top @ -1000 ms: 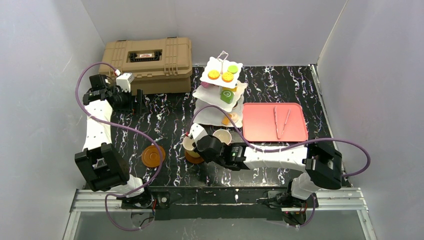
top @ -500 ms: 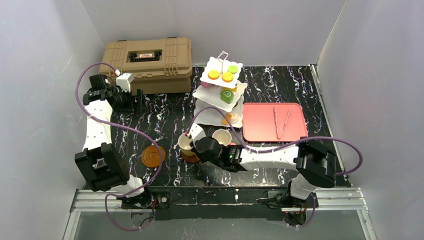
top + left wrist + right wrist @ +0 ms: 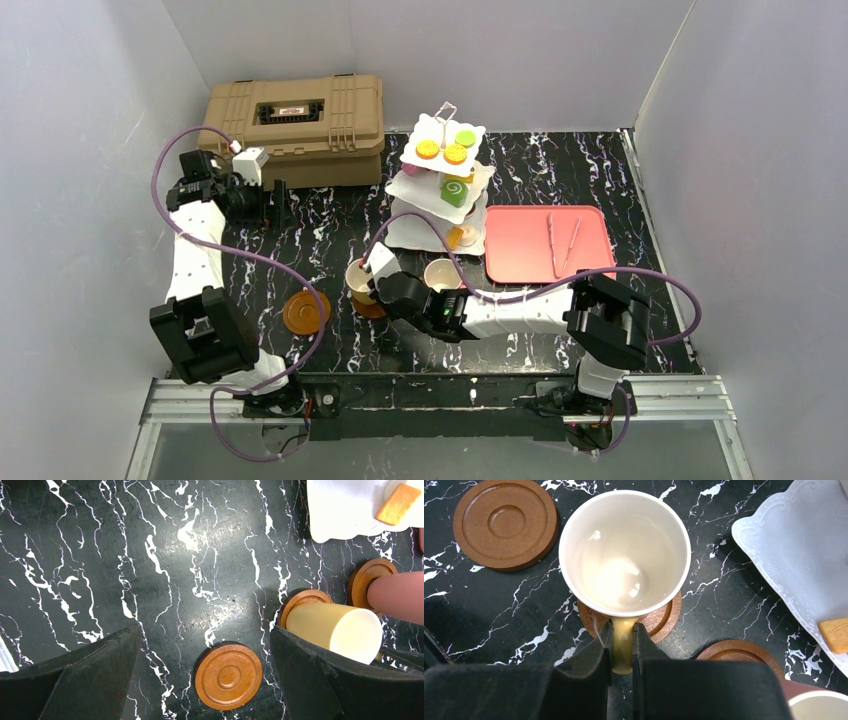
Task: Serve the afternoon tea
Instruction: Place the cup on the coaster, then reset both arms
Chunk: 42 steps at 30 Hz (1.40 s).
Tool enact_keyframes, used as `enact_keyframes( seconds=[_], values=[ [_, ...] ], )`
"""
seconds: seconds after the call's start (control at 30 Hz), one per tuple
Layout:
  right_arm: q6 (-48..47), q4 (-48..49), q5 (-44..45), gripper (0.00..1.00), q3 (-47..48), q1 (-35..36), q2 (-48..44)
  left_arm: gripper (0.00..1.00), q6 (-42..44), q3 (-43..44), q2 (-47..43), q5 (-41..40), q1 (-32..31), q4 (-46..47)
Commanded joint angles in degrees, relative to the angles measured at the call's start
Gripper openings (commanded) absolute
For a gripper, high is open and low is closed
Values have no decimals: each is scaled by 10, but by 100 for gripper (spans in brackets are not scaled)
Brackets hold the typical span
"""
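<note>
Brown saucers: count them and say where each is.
3. The bare saucer lies on the left; the second saucer is beneath the yellow cup in the right gripper; the third saucer sits under the pink cup. More may be hidden.

R gripper (image 3: 623, 647), pinching the yellow cup (image 3: 358, 275) by its handle, has carried it left over the last sec. Cup was approx. in front of the 3-tier stand's (image 3: 412, 232) front-left corner; it's now further left of that corner & a little further back. R arm's elbow (image 3: 605, 325) has swung left too, closer to the stand.
</note>
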Motion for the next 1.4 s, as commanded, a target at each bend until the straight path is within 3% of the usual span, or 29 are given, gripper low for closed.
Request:
enact_keyframes(
  seconds=[0.0,0.53,0.57,0.63,0.7,0.73,1.17,1.27,1.37],
  values=[
    [-11,-22,33,1,0,4,-17,99,-2,-12,-32,10,0,-8],
    [-23,-25,-7,1,-16,4,-29,99,2,-20,-39,13,-1,-7],
    [-21,-24,-11,5,-15,4,-29,99,2,-20,-40,13,-1,-7],
    [-16,-30,-5,43,-12,3,-29,99,2,-22,-40,14,-1,-7],
    [-16,-35,6,92,-9,4,-36,99,2,-25,-42,15,0,-7],
    [-17,-38,10,98,-6,4,-39,99,2,-26,-43,14,0,-7],
    [-41,-132,67,98,44,-5,-163,99,-15,-26,-51,14,0,-6],
    [-31,-169,64,98,30,-63,-212,99,-41,-46,-56,33,1,20],
    [6,-165,28,98,-32,-170,-264,99,-69,-97,-71,56,1,82]
  ],
)
